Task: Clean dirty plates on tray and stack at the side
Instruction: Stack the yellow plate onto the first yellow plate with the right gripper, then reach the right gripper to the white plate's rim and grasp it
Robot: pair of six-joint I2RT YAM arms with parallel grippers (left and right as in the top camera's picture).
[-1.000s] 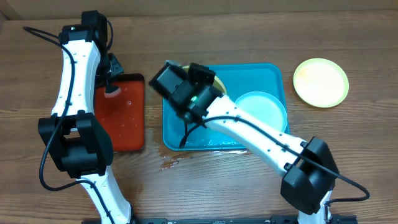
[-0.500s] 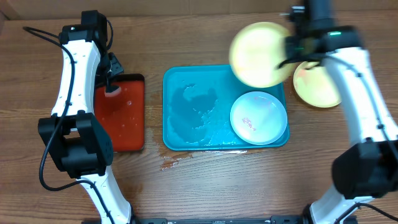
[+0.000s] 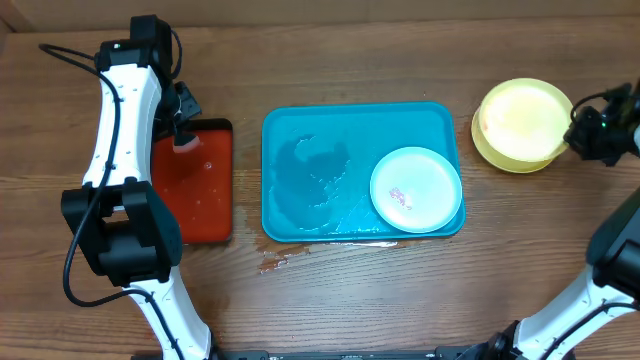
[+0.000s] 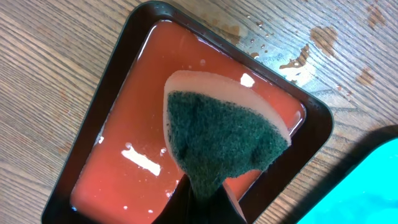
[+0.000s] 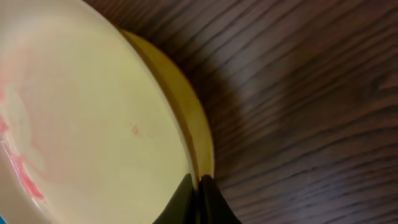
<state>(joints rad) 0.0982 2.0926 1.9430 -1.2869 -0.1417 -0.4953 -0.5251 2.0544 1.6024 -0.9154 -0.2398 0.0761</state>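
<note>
Overhead: yellow plate (image 3: pixel 522 118) now off tray (image 3: pixel 300 125), at 2 o'clock over side plate (image 3: pixel 497 160), right gripper (image 5: pixel 198 185) pinching its rim. Mint plate (image 3: pixel 415 190) still to clean. Left gripper (image 4: pixel 205 200) clamps sponge (image 4: pixel 217 140).

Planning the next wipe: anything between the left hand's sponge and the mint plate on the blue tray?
Nothing visible. Between the sponge and the mint plate lie only table and the blue tray's wet floor.

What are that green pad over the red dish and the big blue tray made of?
The pad looks like a kitchen sponge: coarse, fuzzy dark-green scouring fibre backed by smooth pale foam. The blue tray is probably moulded plastic: glossy, even colour, rounded corners, water lying in a film on it.
</note>
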